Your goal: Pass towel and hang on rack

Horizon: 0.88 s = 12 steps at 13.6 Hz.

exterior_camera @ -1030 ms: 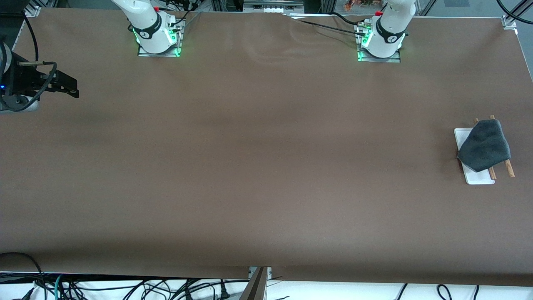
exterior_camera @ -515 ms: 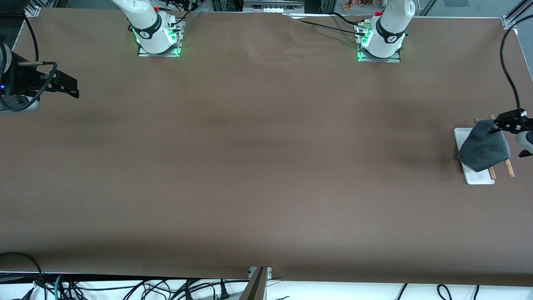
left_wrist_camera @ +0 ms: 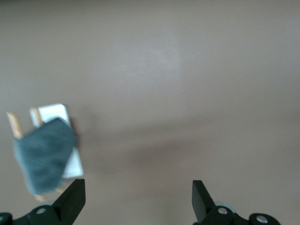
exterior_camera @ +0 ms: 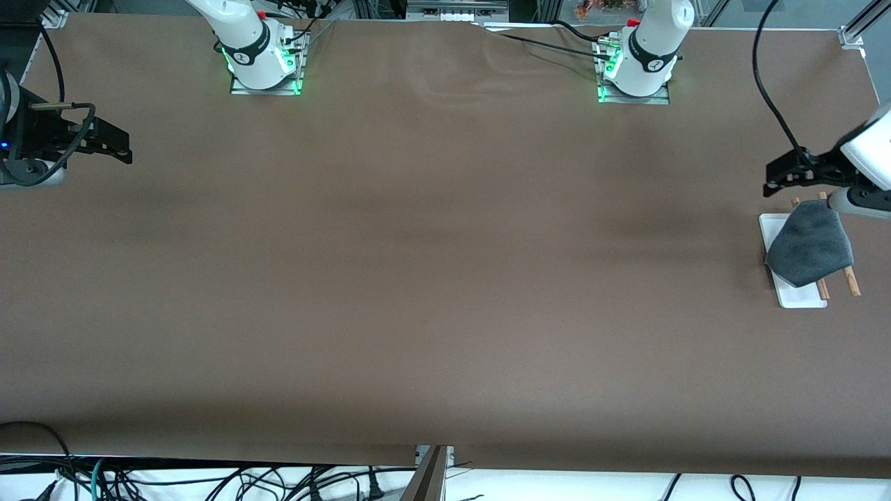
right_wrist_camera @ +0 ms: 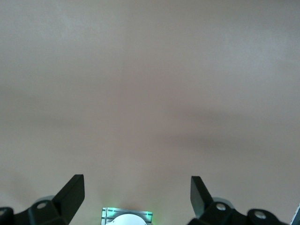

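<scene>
The dark-grey towel (exterior_camera: 811, 243) lies draped over the two brown rods (exterior_camera: 850, 282) of the rack, whose white base (exterior_camera: 800, 298) stands near the left arm's end of the table. My left gripper (exterior_camera: 773, 179) is open and empty, in the air over the table beside the rack's end that faces the robots. In the left wrist view the towel (left_wrist_camera: 44, 159) covers the rods (left_wrist_camera: 14, 124) and part of the base (left_wrist_camera: 54, 112), apart from my left gripper (left_wrist_camera: 138, 201). My right gripper (exterior_camera: 125, 147) is open and empty, waiting at the right arm's end of the table; its wrist view (right_wrist_camera: 137, 197) shows bare table.
The brown table (exterior_camera: 431, 264) spreads between the two arms. The right arm's base (right_wrist_camera: 126, 216) shows in the right wrist view. Cables (exterior_camera: 209, 480) hang past the table's edge nearest the front camera.
My left gripper came into view over the towel, then moved off it to beside the rack, open. The towel stays on the rods. The right arm has not moved.
</scene>
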Each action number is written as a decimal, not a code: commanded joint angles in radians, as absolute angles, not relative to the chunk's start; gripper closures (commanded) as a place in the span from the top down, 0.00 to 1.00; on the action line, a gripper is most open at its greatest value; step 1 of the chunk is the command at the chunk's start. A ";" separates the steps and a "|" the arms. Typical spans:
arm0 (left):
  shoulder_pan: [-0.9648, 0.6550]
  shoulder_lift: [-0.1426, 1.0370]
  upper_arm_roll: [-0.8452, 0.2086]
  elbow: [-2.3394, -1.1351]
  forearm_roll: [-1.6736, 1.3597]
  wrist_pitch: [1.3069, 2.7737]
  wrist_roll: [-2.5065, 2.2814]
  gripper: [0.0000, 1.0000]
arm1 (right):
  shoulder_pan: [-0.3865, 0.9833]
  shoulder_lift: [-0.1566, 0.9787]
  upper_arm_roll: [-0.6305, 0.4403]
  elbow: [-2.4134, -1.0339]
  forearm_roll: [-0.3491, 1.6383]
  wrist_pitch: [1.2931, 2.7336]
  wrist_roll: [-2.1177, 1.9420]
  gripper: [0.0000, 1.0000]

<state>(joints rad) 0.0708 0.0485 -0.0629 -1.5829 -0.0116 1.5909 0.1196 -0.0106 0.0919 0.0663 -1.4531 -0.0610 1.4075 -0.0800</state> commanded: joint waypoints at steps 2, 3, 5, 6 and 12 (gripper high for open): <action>0.038 -0.038 -0.032 -1.710 -0.048 1.652 0.071 1.00 | -0.017 0.086 0.069 -1.454 -0.046 1.410 -0.092 1.00; 0.034 -0.043 -0.022 -1.715 -0.045 1.652 0.071 1.00 | -0.017 0.086 0.069 -1.454 -0.046 1.410 -0.092 1.00; 0.028 -0.049 -0.015 -1.724 -0.041 1.652 0.075 1.00 | -0.017 0.086 0.069 -1.454 -0.044 1.411 -0.092 1.00; 0.017 -0.051 -0.011 -1.726 -0.037 1.652 0.075 1.00 | -0.017 0.086 0.069 -1.454 -0.044 1.411 -0.092 1.00; -0.018 -0.052 0.018 -1.729 0.000 1.651 0.078 1.00 | -0.015 0.086 0.072 -1.453 -0.043 1.414 -0.092 1.00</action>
